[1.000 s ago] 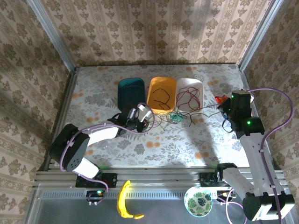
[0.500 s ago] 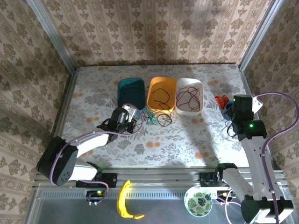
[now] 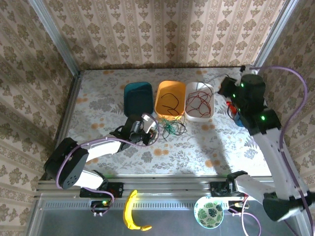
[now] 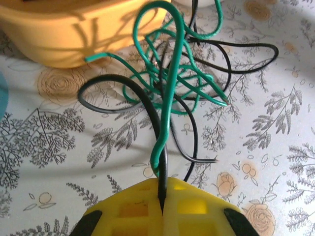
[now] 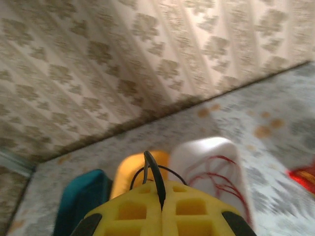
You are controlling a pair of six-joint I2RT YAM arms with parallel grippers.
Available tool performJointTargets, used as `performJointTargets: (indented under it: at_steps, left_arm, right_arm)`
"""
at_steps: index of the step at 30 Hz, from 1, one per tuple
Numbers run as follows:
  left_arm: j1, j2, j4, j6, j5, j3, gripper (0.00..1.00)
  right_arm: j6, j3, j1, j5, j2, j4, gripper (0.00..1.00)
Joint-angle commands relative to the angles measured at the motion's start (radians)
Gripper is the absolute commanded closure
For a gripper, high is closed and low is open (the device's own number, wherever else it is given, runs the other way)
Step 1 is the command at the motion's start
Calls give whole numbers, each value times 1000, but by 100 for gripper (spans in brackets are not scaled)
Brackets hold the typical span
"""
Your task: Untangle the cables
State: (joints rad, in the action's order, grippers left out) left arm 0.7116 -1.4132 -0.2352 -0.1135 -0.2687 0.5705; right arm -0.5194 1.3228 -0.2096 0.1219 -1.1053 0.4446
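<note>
Green, black cables [image 4: 170, 98], orange bin [image 4: 74, 34], floral tabletop [image 4: 275, 137] (grey sprigs)

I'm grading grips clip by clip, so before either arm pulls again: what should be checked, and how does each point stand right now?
1. Left gripper closed on cable: ok. A green cable and a black cable run into its shut fingers.
2. Right gripper closed on cable: ok. A black strand sticks out of it.
3. Green and black separated: not ok. They cross in one tangle beside the orange bin.
4. Red cables lying in the white bin: ok.
5. Right gripper's strand linked to the tangle: cannot tell.
</note>
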Motion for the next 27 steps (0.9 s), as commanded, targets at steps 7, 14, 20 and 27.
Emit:
performJointTargets:
  at_steps: [7,14,20,27]
  left_arm:
    - [-41,12,-34,-85,110,0,100]
    - [-39,33,-40,-98,144,-24,100]
    - [-38,29,-42,-101,154,-23,100]
    - [-38,20,-30,-94,146,-6,100]
  right_arm:
    - [-19,220,-82,-329,-490,-234,100]
    - [25,334,-115,-285,-732,-154,100]
    - [48,371,-148,-135,-877,-72,100]
    - [46,429,-171,-64,-996,106,96]
